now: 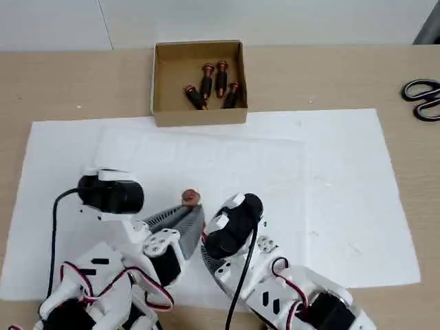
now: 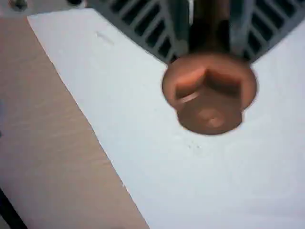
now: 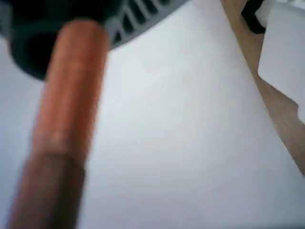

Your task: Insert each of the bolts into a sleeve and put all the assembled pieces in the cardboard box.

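A copper bolt (image 1: pixel 190 198) is held low over the white paper (image 1: pixel 309 179), with my left gripper (image 1: pixel 184 218) shut on its shank. Its hex flange head (image 2: pixel 209 95) sticks out past the grey ribbed fingers (image 2: pixel 143 24). My right gripper (image 1: pixel 205 237) sits right beside it, mostly hidden under its own wrist. In the right wrist view a black sleeve (image 3: pixel 28 45) is held at that gripper's grey finger (image 3: pixel 138 19), and the bolt's copper shank (image 3: pixel 71 119) meets the sleeve. The cardboard box (image 1: pixel 199 115) at the back holds several assembled pieces (image 1: pixel 213 86).
Black-handled scissors (image 1: pixel 423 96) lie on the wooden table (image 1: pixel 69 82) at the far right. The paper covers most of the table between the arms and the box.
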You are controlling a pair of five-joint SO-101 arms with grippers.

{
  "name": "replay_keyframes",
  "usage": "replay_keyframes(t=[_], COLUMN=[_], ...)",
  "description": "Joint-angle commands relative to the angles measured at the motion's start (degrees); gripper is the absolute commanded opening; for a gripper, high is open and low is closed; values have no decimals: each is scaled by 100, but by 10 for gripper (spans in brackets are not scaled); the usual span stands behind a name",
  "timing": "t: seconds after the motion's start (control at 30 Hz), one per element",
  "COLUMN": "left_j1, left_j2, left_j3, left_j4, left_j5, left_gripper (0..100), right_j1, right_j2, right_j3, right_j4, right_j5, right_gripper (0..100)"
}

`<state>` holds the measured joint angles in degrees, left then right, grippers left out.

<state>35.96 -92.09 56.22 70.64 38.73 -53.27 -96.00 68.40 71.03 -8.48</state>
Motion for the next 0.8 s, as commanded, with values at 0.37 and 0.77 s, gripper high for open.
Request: replay_keyframes(t=[0.37,0.77], left_j1=[35,-334], left_j2=[-44,-35], left_j3=[-92,92], left_j4=[-35,-360], left_j5=[26,-343], left_gripper=[7,7], right_j1=[40,40], right_j2=[-40,-40], right_j3=[-53,-44], right_j4=[-215,-207], right_j5=[-18,-18], right_gripper=[4,4])
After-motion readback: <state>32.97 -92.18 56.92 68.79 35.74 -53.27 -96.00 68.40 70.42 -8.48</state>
